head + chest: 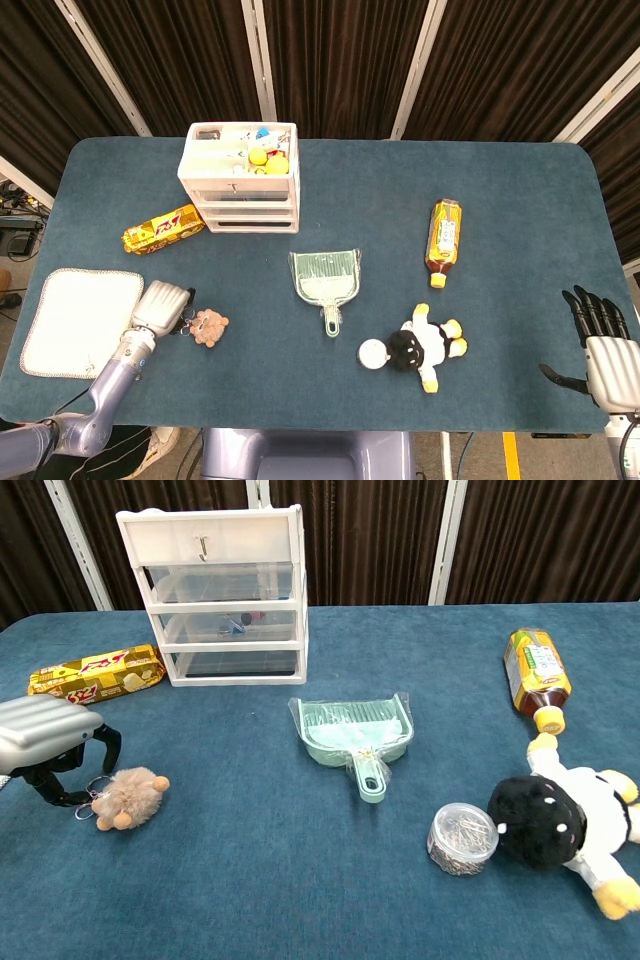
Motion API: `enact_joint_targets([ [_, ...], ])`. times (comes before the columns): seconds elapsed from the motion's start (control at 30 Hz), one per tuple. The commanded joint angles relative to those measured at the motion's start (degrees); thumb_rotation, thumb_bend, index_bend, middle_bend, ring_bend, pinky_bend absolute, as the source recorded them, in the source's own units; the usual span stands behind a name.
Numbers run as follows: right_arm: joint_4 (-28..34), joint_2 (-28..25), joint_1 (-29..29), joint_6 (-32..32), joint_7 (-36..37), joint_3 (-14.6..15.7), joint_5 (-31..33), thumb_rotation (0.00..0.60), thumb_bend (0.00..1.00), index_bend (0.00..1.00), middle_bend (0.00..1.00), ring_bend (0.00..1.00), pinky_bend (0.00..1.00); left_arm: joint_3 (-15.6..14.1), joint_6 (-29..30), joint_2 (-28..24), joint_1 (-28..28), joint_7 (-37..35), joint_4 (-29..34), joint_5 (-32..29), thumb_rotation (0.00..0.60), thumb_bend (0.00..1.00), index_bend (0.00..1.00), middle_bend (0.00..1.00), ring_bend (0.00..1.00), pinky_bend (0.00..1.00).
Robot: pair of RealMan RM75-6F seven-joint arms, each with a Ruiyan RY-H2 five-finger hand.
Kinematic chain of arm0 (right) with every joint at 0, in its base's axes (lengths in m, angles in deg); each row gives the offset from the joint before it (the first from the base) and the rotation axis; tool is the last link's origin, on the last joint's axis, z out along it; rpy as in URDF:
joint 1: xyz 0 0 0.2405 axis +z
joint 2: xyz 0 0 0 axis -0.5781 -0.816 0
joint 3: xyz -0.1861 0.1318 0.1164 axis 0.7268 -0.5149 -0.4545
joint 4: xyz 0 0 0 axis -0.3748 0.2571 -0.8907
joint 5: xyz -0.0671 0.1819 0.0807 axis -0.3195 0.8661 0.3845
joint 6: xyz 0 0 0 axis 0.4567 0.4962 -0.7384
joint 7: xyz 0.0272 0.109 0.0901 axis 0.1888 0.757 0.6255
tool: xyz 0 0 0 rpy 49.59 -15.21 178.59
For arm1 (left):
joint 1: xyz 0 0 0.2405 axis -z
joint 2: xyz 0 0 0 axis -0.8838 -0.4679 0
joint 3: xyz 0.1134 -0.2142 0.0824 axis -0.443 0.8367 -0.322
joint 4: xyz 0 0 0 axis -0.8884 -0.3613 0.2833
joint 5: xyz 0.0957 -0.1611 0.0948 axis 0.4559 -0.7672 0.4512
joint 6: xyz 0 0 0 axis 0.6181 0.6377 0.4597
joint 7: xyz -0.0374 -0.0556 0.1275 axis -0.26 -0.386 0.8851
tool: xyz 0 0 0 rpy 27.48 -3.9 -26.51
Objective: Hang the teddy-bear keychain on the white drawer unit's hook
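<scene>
On the blue desk, the left hand curls over the bear's ring to pinch it, fingers not closed yet.

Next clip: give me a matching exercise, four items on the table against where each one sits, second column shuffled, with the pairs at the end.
Things:
1. teddy-bear keychain
2. tea bottle
3. dustpan
4. snack bar

Places:
A. lying left of the white drawer unit
B. table centre, handle toward the camera
C. at the fingertips of the left hand
D. on its side, cap toward the plush toy

Pairs: 1-C, 2-D, 3-B, 4-A
</scene>
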Motion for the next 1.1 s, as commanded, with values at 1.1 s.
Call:
enact_joint_targets([
  [1.1, 0.2, -0.4, 0.0, 0.5, 0.9, 0.0, 0.3, 0.6, 0.0, 0.0, 0.0, 0.0, 0.0, 4.6, 3.8, -3.0, 6.4, -2.1, -0.3, 9.9, 0.6, 0.24, 0.52, 0.99, 0.86, 0.72],
])
